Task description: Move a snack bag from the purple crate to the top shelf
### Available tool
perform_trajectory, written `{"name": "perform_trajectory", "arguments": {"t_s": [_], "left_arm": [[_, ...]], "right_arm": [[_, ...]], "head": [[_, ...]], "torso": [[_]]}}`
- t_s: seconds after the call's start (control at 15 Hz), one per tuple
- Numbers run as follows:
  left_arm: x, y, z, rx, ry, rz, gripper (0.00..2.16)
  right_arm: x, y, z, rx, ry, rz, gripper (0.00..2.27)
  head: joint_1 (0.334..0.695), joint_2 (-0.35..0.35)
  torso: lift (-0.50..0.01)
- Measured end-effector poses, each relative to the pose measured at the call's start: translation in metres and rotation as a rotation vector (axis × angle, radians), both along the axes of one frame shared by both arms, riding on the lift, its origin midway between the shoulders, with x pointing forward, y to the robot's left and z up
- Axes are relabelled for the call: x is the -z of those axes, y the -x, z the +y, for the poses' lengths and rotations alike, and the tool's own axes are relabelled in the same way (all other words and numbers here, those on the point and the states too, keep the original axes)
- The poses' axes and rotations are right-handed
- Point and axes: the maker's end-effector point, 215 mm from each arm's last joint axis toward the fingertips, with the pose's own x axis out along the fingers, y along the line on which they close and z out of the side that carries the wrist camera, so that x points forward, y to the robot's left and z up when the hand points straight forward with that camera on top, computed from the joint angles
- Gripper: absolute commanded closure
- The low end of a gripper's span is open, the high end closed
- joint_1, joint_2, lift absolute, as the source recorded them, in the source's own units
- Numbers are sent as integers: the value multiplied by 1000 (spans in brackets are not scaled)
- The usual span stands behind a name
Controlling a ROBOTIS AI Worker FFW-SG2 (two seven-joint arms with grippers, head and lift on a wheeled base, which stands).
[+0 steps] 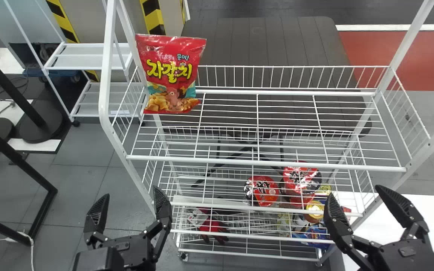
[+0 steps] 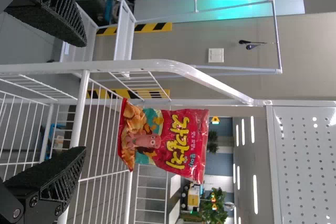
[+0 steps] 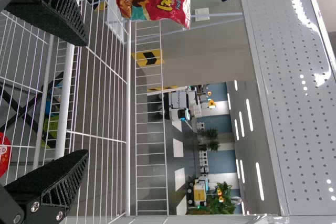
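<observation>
- The snack bag [image 1: 171, 75] stands upright on the top shelf [image 1: 239, 162], toward its left end, near the side rail [image 1: 124, 96]. I judge the placing done; the danger now is in undoing it.
- My left hand [image 1: 131, 192] is wide and holds nothing, in front of the rack and apart from the bag. If I drove it forward again, a fingertip could push the bag over, since such a light, puffy thing would likely give no firm resistance.
- I cannot tell whether the side rail props the bag. If it stands on its bottom edge alone, a small shake could tip it flat, perhaps toward the open front, where the shelf has only a low bar.
- That shake would most likely come from me: either hand catching the front bar or the left post [image 1: 106, 75] as I back off. With the fingers spread, a tip could hook between wires.
- There is a wheel [image 1: 182, 256] at the rack's foot; if it is unlocked, a bump could roll the whole rack.
- My right hand [image 1: 354, 191] is wide too, with nothing in it, low by the rack's right side. Swung carelessly inward, it could knock the frame and jostle the red packs [image 1: 266, 192] lower down.
- So I would draw straight back, slowly, and leave the bag untouched.
</observation>
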Motion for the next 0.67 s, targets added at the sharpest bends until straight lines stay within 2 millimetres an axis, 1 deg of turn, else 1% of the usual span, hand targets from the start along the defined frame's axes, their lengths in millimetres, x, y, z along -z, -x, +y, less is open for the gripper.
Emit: {"name": "perform_trajectory", "arguments": {"t_s": [0.67], "left_arm": [[1,0,0,0,-1,2,117]], "right_arm": [[1,0,1,-3,4,0,76]], "head": [[695,78]], "torso": [[0]]}}
